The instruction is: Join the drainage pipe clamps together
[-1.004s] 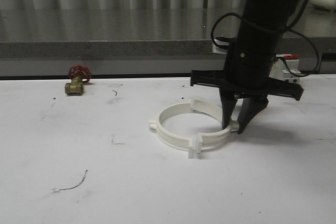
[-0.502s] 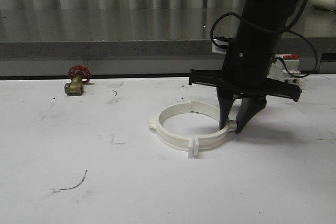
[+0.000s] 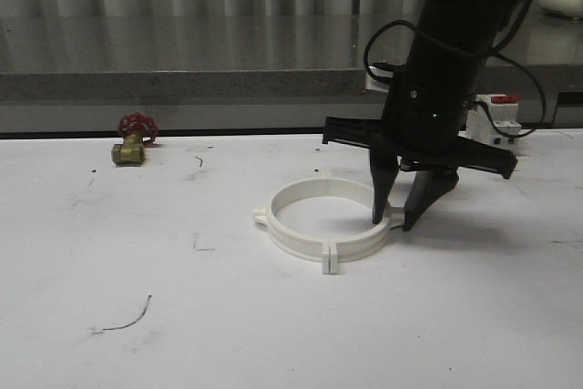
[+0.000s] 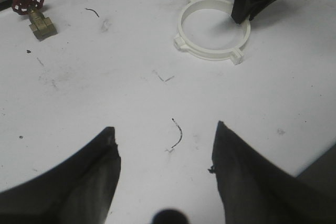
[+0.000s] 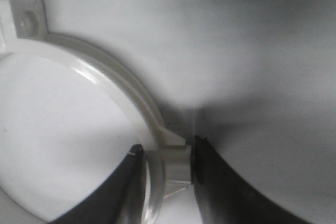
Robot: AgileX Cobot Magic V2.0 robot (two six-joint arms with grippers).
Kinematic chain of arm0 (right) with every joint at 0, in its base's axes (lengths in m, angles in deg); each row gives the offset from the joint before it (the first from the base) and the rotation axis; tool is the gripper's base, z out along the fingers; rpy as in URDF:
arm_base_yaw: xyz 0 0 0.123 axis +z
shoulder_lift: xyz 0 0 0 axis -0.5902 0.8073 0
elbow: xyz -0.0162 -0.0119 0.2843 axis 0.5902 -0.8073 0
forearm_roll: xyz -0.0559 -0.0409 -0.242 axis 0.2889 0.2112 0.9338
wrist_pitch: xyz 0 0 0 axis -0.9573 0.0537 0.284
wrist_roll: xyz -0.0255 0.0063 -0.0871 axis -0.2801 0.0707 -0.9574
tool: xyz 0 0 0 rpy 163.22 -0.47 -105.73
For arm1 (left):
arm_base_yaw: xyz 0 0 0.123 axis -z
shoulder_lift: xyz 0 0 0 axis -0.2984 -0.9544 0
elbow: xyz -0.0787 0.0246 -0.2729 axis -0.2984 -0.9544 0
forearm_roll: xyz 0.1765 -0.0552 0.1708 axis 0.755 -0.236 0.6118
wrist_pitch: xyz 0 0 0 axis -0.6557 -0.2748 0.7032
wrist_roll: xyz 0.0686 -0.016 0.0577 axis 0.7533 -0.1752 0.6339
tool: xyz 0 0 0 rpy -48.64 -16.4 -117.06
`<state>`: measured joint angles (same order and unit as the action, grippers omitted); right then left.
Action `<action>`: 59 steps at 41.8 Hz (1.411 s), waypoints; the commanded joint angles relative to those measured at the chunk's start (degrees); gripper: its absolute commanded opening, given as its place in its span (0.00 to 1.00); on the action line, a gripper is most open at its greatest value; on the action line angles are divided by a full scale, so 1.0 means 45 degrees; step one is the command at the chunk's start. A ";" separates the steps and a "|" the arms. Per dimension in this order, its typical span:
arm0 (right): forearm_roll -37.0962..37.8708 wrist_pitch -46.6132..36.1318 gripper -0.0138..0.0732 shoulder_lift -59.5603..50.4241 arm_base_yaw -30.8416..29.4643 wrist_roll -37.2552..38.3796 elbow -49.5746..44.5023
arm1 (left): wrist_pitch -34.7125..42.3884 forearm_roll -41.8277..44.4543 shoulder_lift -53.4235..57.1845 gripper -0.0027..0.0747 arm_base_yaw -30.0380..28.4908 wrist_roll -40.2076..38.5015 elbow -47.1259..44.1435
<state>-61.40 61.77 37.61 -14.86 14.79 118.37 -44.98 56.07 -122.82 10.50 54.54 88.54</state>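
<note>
The two pipe clamps (image 3: 328,225) are seen lying flat on the white bench (image 3: 182,316), joined into one closed ring with small square tabs sticking out around the rim. The ring is placed right of the bench's middle. At the ring's 3 o'clock side, in the front view, the right tool (image 3: 397,218) is lowered from above, one finger inside the ring and one outside. In the right wrist view its fingers (image 5: 220,182) are pressed against both sides of a tab (image 5: 176,166), so the right tool is clamped on the clamps at that joint.

The left tool (image 4: 165,171) is held above bare bench, well apart from the ring, with its two dark fingers spread wide and nothing between them.

A brass valve (image 3: 132,145) with a red handwheel is found at about 10 o'clock from the ring, well apart, near the bench's far edge. A white box with a red top (image 3: 496,120) is partly hidden behind the right arm, at about 2 o'clock
</note>
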 commanded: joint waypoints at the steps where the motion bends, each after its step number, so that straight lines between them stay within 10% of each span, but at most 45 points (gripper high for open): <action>1: -0.0245 -0.0442 0.46 -0.0631 0.0072 -0.0031 0.0312 | 0.0857 -0.0194 0.0050 0.54 -0.0020 -0.0007 0.0360; 17: 0.2521 -0.0658 0.59 -0.3155 -0.0089 -0.0156 0.0312 | 0.0857 -0.0194 0.0050 0.54 -0.0020 -0.0007 0.0360; 31: 0.0919 -0.0788 0.62 -0.6512 -0.1035 -0.5984 -0.0679 | 0.0857 -0.0194 0.0050 0.54 -0.0020 -0.0007 0.0360; 59: 0.1024 -0.5483 0.62 -1.5331 -0.1855 -0.5642 -0.9599 | 0.0857 -0.0194 0.0050 0.54 -0.0020 -0.0007 0.0360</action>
<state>-56.94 44.25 -26.86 -22.88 -10.81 77.88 -44.98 56.07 -122.82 10.50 54.54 88.54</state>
